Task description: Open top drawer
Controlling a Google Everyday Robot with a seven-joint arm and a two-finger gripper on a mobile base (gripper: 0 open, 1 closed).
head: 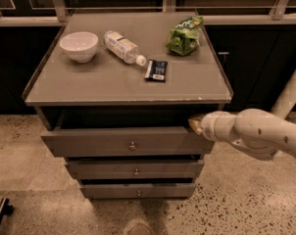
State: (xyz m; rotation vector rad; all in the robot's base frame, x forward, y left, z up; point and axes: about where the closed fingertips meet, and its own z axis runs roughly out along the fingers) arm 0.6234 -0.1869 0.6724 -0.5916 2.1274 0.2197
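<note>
The top drawer (104,142) is the widest grey front, with a small round metal knob (132,145) at its centre. It stands pulled out from the cabinet, with a dark gap between its top edge and the tabletop. My gripper (196,125) is at the drawer's upper right corner, at the end of the white arm (256,133) that comes in from the right. Its tip rests at or just behind the top edge of the drawer front.
Two narrower grey drawers (135,169) (138,190) sit below. On the cabinet top (89,84) lie a white bowl (79,45), a plastic bottle on its side (123,47), a dark packet (156,70) and a green bag (185,35). Speckled floor surrounds the cabinet.
</note>
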